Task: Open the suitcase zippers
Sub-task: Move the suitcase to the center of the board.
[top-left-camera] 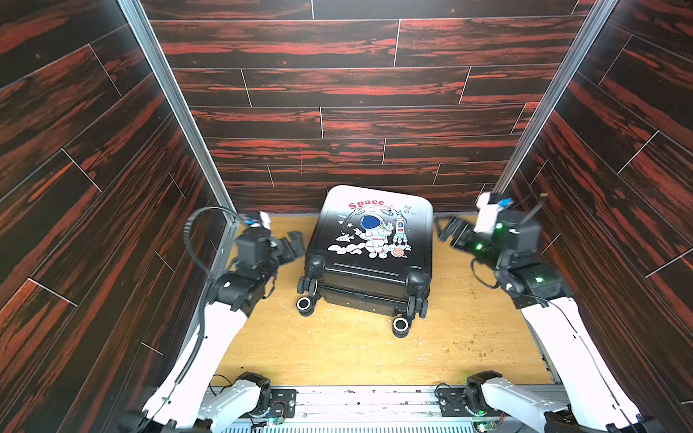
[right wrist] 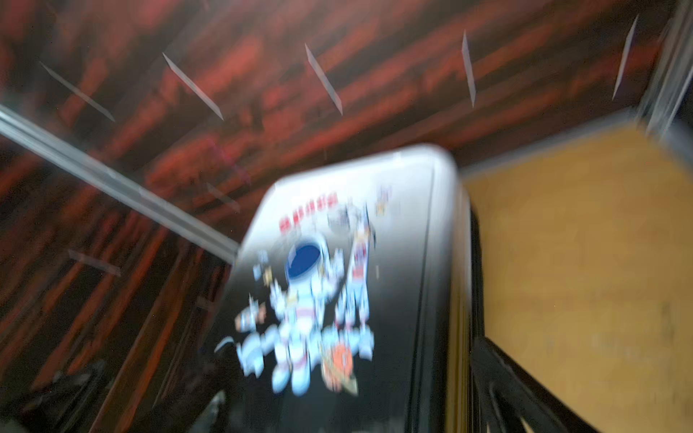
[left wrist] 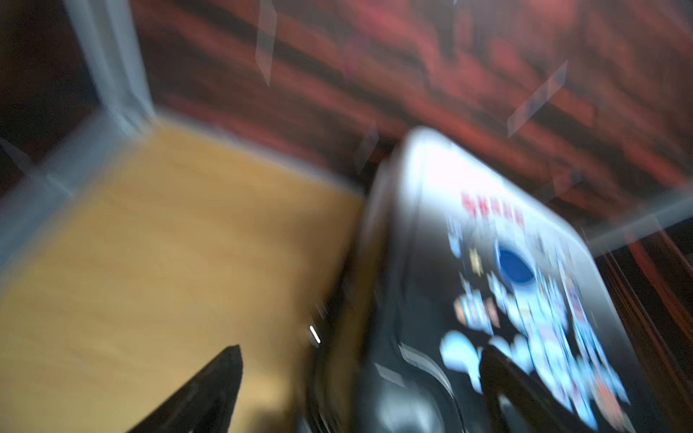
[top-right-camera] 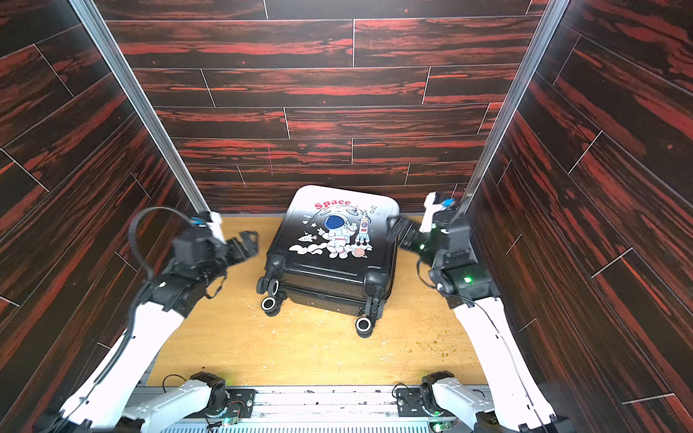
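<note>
One suitcase (top-left-camera: 369,240) with four wheels (top-left-camera: 303,303) lies between left fingers (top-left-camera: 296,240) and right fingers (top-left-camera: 449,226), both wide.

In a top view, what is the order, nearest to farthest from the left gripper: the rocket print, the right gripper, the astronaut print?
From the left gripper:
1. astronaut print, middle of the suitcase lid.
2. rocket print, just right of the astronaut.
3. right gripper, beyond the suitcase's other side.

Suitcase (top-left-camera: 369,258) black fading white, astronaut print, red "Space"; table (top-left-camera: 337,348) tan woodgrain; walls (top-left-camera: 356,86) dark, red-streaked.
</note>
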Tool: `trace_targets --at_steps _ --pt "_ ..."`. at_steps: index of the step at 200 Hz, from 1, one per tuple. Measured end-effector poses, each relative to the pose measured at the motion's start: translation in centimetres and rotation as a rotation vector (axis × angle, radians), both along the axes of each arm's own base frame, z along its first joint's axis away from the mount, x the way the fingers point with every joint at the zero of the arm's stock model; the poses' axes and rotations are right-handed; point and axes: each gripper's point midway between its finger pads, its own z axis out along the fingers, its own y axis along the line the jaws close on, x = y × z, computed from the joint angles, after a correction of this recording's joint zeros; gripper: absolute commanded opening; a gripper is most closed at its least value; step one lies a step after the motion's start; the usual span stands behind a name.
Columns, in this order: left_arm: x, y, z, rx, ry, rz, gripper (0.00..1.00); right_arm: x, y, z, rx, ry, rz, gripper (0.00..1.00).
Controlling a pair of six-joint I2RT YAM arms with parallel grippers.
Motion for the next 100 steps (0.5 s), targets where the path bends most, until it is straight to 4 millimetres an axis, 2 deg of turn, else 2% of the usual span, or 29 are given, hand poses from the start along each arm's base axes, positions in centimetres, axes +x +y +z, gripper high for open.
trace_targets --at_steps 18,36,59,92,100 --pt "-1.8 -3.3 -3.8 -0.044 0.122 -0.122 1.00 -1.6 1.1 -4.0 -0.003 0.145 0.073 0.98" --pt "-3.9 -5.6 -6.6 -0.058 0.208 -0.218 1.00 -2.7 1.5 -6.1 -0.005 0.231 0.108 0.98" --pt "-5.7 -6.8 -9.1 -0.037 0.276 -0.277 1.00 -3.2 1.7 -7.8 -0.017 0.319 0.132 0.98" --pt "-7.6 -7.2 -12.0 -0.010 0.342 -0.318 1.00 -2.6 2.5 -10.0 -0.030 0.409 0.166 0.98" --pt "-8.0 -7.4 -12.4 -0.008 0.353 -0.331 1.00 -2.6 2.6 -10.1 -0.030 0.413 0.173 0.93"
